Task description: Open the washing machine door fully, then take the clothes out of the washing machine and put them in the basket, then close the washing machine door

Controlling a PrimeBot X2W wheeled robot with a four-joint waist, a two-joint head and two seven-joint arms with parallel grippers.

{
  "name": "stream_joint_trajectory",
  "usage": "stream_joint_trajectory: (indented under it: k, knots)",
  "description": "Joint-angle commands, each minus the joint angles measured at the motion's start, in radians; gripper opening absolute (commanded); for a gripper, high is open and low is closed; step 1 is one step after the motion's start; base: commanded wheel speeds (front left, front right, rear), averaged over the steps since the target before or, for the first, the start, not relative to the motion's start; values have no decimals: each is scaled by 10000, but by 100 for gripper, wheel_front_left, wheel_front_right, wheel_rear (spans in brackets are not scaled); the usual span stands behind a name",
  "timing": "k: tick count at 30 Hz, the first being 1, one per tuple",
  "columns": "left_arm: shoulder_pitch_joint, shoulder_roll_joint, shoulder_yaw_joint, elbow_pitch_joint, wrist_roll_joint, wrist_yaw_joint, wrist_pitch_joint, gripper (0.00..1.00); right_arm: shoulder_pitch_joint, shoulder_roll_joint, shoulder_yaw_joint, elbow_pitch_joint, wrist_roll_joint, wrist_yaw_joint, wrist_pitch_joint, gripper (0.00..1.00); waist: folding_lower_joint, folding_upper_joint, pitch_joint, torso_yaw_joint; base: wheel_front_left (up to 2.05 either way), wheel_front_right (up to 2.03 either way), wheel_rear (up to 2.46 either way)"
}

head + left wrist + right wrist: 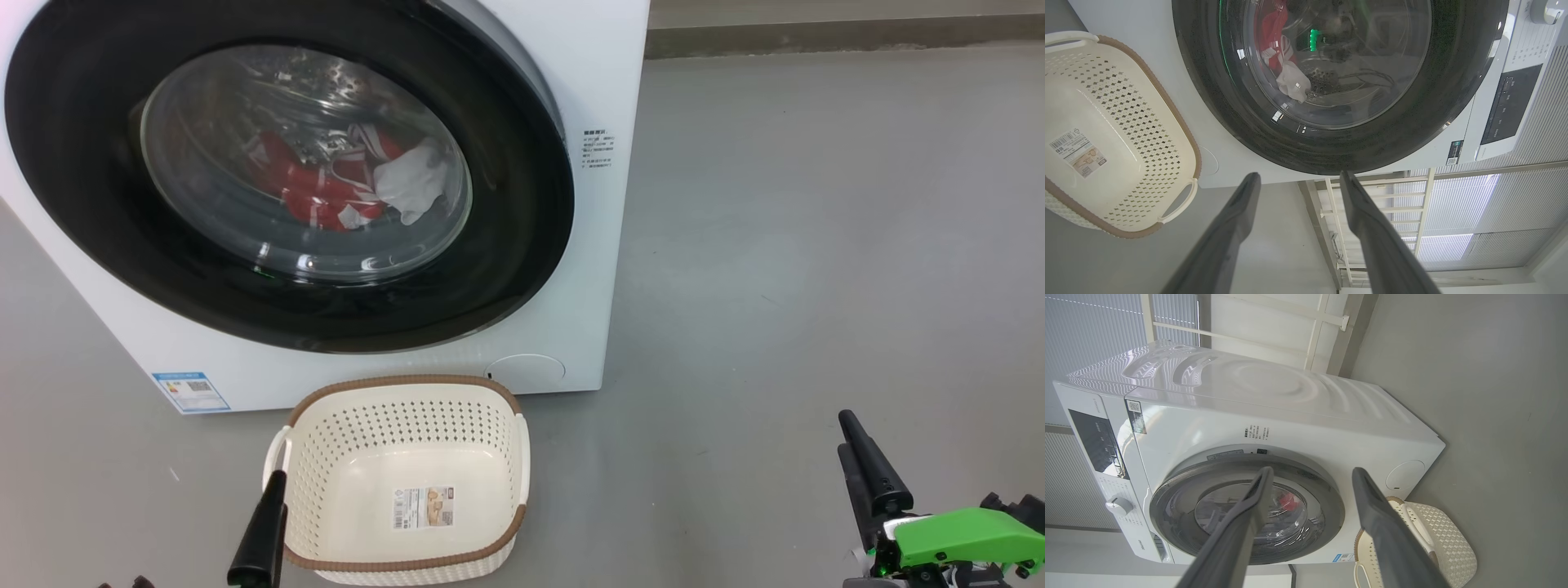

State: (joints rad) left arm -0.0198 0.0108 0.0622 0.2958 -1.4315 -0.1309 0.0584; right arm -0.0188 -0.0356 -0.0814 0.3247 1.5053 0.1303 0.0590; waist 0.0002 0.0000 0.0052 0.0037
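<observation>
The washing machine (600,98) is a white front-loader on the grey floor. The washing machine door (90,212), a black ring around clear glass, stands slightly ajar. Through the glass I see the clothes: red striped garments (310,188) and a white cloth (412,184). Just in front stands the basket (408,382), cream with a brown rim, with nothing in it but a sticker. My left gripper (1299,175) is open, and one of its fingers (263,523) shows beside the basket's left side. Well right of the basket, high above the floor, my right gripper (843,433) stands open.
Bare grey floor (816,245) spreads to the right of the machine, bounded by a wall base (816,37) at the back. The control panel (1506,106) and a dial (1118,506) sit above the door. A round cover (526,369) and a blue label (189,392) mark the machine's lower front.
</observation>
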Motion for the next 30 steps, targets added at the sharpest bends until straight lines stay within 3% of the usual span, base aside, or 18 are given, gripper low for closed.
stream_joint_trajectory:
  k: [1,30]
  knots:
    - [-178,103,31,-324,139,0,-69,100,-189,-213,63,-252,-144,1,-83,100,-1,0,0,0,0,0,0]
    - [3,171,-621,-840,4333,374,-924,100,28,-505,579,-492,-3165,2,-936,100,-1,0,-49,83,0,0,0]
